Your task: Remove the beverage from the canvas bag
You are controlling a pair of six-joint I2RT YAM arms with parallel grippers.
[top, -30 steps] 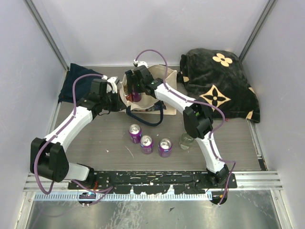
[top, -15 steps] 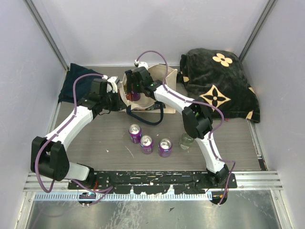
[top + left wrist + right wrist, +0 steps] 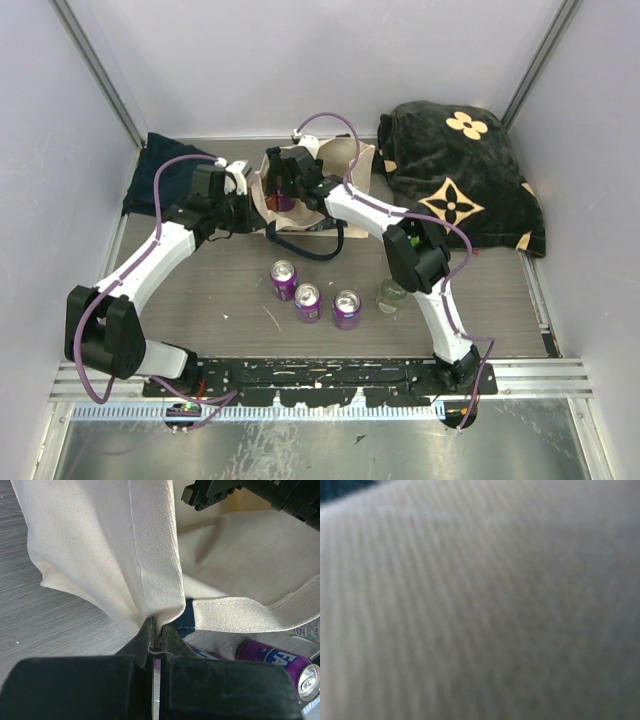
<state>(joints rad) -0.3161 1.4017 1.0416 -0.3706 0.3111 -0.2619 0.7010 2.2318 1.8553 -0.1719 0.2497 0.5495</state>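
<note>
a dark cloth [image 3: 160, 172] lies at the far left, out of the way. next comes the left gripper [image 3: 156, 636]. its jaws are pinched tight on the near edge of the bag [image 3: 348, 162], right at a seam by the blue handle [image 3: 186, 622]. i think it holds that edge so the bag does not slide or flop closed while the other arm works. the bag sits near the back of the table [image 3: 200, 300] with its mouth held wide. a purple can [image 3: 287, 204] shows in that mouth, so the drink is not out yet. the right gripper [image 3: 285, 190] reaches down into the mouth, just over the can. i cannot tell if its jaws are open or closed, since its own camera shows only blurry cream canvas pressed up close. in front of the bag, three more cans [image 3: 308, 301] stand on the table in a slanted row, with a clear jar [image 3: 392, 295] just beside them on the right. a big black bag [image 3: 460, 185] with tan flowers lies at the far right, well apart from the work.
</note>
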